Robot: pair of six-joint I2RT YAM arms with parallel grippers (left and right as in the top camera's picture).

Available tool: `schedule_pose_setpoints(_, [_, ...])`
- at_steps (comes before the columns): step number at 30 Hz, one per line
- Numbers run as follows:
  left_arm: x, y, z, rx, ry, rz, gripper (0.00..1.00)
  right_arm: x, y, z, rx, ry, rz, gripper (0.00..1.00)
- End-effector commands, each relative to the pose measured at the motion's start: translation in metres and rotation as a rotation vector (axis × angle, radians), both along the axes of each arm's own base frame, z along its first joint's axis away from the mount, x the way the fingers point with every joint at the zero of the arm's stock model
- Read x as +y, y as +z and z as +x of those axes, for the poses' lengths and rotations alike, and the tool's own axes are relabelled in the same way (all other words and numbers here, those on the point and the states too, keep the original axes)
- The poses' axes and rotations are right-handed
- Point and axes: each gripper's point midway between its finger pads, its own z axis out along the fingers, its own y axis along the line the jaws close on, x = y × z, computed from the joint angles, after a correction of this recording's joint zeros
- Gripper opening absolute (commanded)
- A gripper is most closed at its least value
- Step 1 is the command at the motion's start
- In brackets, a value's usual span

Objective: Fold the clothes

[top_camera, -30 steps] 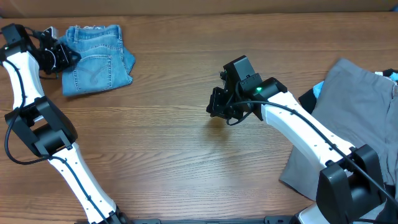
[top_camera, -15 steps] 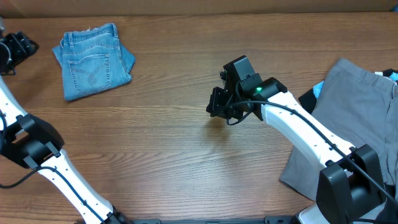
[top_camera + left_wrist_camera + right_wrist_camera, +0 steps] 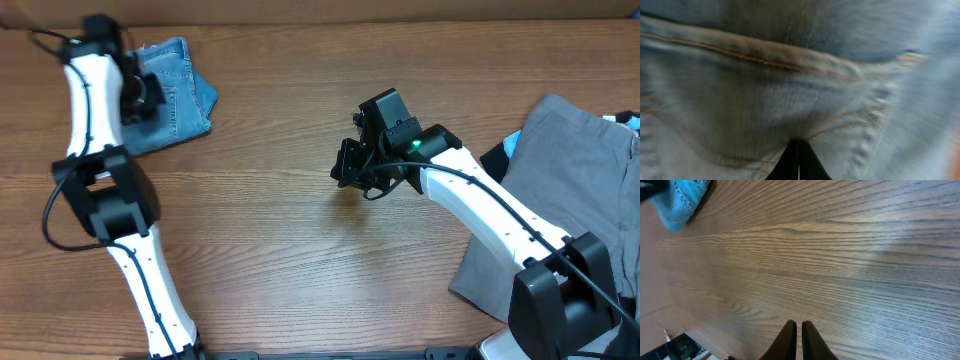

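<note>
Wooden table (image 3: 300,280) bears folded jeans (image 3: 185,95), grey trousers (image 3: 570,170).

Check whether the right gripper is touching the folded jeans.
Apart. The overhead view shows the right gripper far from the jeans, with bare table between them.

We're looking at one big wooden table (image 3: 300,260), mid-brown, with a strong grain running left to right in the overhead view. It fills pretty much the whole shot. Along the very top edge there's a thin tan strip (image 3: 420,8), lighter than the wood; we can't tell if it's a wall or a board. The light is soft and even, and in the right wrist view we get a paler sheen across part of the tabletop. That same view shows the table's edge on the left, with a plain brown surface (image 3: 652,270) beyond it. We can't tell if that's floor. There's some dark blurry clutter (image 3: 682,347) in the bottom corner.
</note>
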Motion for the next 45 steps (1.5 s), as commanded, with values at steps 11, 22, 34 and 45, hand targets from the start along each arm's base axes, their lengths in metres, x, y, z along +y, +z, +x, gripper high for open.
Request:
schedule_pose_setpoints(11, [0.08,-0.033,-0.005,-0.064,0.177,0.095,0.05,-0.001,0.003,0.001,-0.014,-0.001,-0.004,0.09])
schedule_pose_setpoints(22, [0.054,0.088,0.003,-0.186,0.07,-0.006,0.36,-0.013,0.011,0.005,-0.081,0.04,-0.032,0.1])
schedule_pose_setpoints(34, [-0.069,0.308,-0.063,-0.498,-0.209,0.149,0.71,-0.068,0.154,0.029,-0.61,0.032,-0.114,0.24])
schedule_pose_setpoints(45, [-0.196,0.35,-0.132,-0.54,-0.421,0.143,1.0,-0.137,0.267,-0.005,-0.92,-0.175,-0.127,1.0])
